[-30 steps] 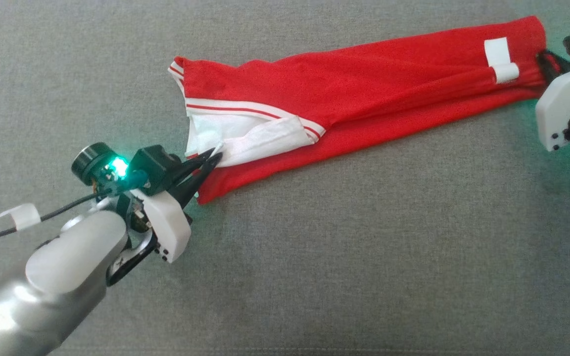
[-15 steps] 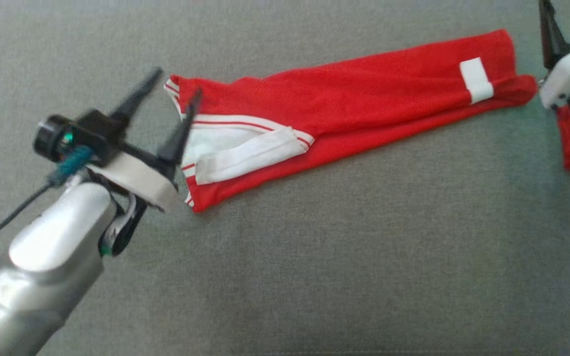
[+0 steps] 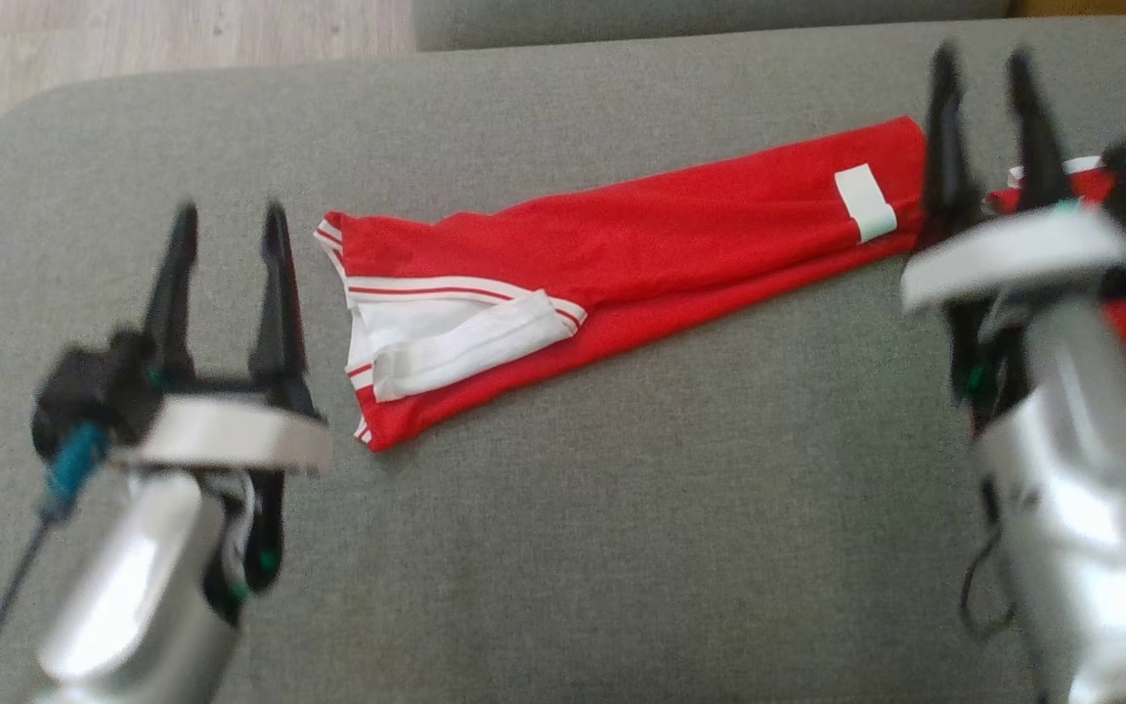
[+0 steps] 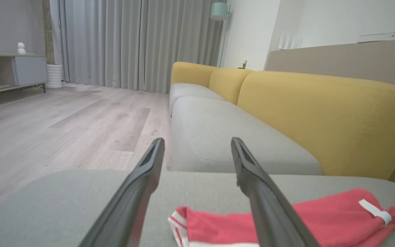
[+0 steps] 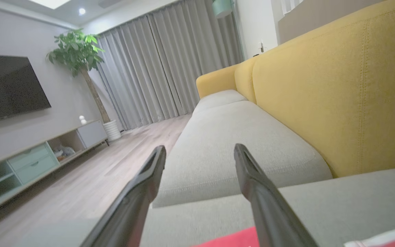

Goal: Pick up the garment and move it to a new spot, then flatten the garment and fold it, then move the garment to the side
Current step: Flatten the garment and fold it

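1. The red fabric garment with white striped trim (image 3: pixel 641 244) lies stretched out across the grey fabric seat cushion (image 3: pixel 671 489). Its white-lined opening (image 3: pixel 446 342) is turned toward my left arm.
2. A small white tag (image 3: pixel 866 202) sits near the garment's other end.
3. That end slips behind my right gripper (image 3: pixel 981 68). More red and white cloth shows past the arm, cut off at the frame edge, and I cannot tell whether it is the same piece.
4. The right gripper's fingers stand spread with nothing between them. Blur hides whether they touch the cloth.
5. My left gripper (image 3: pixel 229 223) is just beside the striped end and apart from it, its fingers spread and empty. It is blurred too.
6. In the left wrist view, one finger cuts across the garment's middle.
7. The pale wooden floor (image 3: pixel 133 39) shows beyond the cushion's rounded corner.
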Robot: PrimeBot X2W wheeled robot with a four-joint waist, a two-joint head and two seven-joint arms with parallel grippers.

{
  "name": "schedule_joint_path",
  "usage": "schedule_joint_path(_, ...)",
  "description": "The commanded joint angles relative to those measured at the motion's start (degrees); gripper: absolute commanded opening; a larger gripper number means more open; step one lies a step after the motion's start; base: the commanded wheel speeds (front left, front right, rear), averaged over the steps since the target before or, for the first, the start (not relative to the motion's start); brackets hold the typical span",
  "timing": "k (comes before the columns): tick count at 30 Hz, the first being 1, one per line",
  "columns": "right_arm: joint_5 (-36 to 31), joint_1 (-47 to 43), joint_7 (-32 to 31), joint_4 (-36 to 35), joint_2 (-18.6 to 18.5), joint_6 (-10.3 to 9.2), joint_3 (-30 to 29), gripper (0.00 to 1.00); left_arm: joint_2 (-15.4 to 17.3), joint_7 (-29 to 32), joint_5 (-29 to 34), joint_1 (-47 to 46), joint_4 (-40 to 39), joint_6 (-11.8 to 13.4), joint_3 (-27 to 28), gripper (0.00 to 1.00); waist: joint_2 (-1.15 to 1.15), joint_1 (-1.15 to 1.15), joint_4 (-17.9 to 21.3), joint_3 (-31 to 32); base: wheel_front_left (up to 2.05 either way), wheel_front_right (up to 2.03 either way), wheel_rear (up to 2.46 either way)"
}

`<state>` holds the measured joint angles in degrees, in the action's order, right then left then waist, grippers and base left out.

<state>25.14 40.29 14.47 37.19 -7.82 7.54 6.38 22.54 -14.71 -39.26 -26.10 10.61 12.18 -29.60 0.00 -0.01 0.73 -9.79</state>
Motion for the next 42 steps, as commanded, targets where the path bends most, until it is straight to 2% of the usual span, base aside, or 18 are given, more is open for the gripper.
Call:
schedule_joint_path(1,-2.72,-2.06,0.51,-4.3,1.55,-0.05,0.09,1.0,0.6,-0.28,1.31,0.61,-1.74,0.17,3.82,1.0,0.0,0.01,0.01,0.64,0.0,0.0,0.0)
schedule_joint_path(5,-8.36,-12.45,0.51,-11.54,4.12,-0.05,-1.38,1.0,-3.21,-0.28,5.75,6.89,-1.94,-0.62,7.81,1.0,0.0,0.01,-0.22,1.13,0.0,0.0,0.0)
schedule_joint_path(9,-10.36,-19.02,0.52,-15.12,4.84,-0.05,-2.02,1.0,-6.37,-0.28,10.0,10.92,-1.07,-2.17,11.58,1.0,0.0,0.01,-0.35,1.11,0.0,0.0,0.0)
schedule_joint_path(17,-8.52,-20.8,0.52,-15.73,4.92,-0.05,-0.5,1.0,-11.36,-0.29,15.16,12.77,-0.68,-6.81,17.42,1.0,0.0,0.01,-1.13,-1.04,0.0,0.0,0.0)
schedule_joint_path(19,-9.63,-19.17,0.52,-14.53,4.93,-0.05,-1.52,1.0,-12.22,-0.29,16.24,12.0,-0.63,-7.92,18.14,1.0,0.0,0.01,-1.6,-2.37,0.0,0.0,0.0)
schedule_joint_path(22,-8.38,-13.85,-0.45,-10.48,4.93,-0.05,-5.35,1.0,-13.74,-0.29,18.18,10.27,-0.45,-9.95,19.27,1.0,0.0,0.01,-2.75,-5.13,0.0,0.0,0.0)
schedule_joint_path(25,-10.64,-9.51,-1.98,-6.01,4.93,-0.05,-10.09,1.0,-14.91,-0.29,19.46,9.5,-0.47,-11.35,19.88,1.0,0.0,0.01,-3.69,-6.58,0.0,0.0,0.0)
schedule_joint_path(35,-25.93,0.83,-5.41,9.37,4.93,-0.05,-31.5,1.0,-17.24,-0.29,22.11,7.39,-0.05,-14.91,21.16,1.0,0.0,0.01,-6.28,-9.94,0.0,0.0,0.0)
schedule_joint_path(42,-32.18,4.31,-5.68,16.77,4.94,-0.05,-38.59,1.0,-18.06,-0.29,23.0,6.5,0.8,-15.96,21.61,1.0,0.0,0.01,-6.88,-11.11,0.0,0.0,0.0)
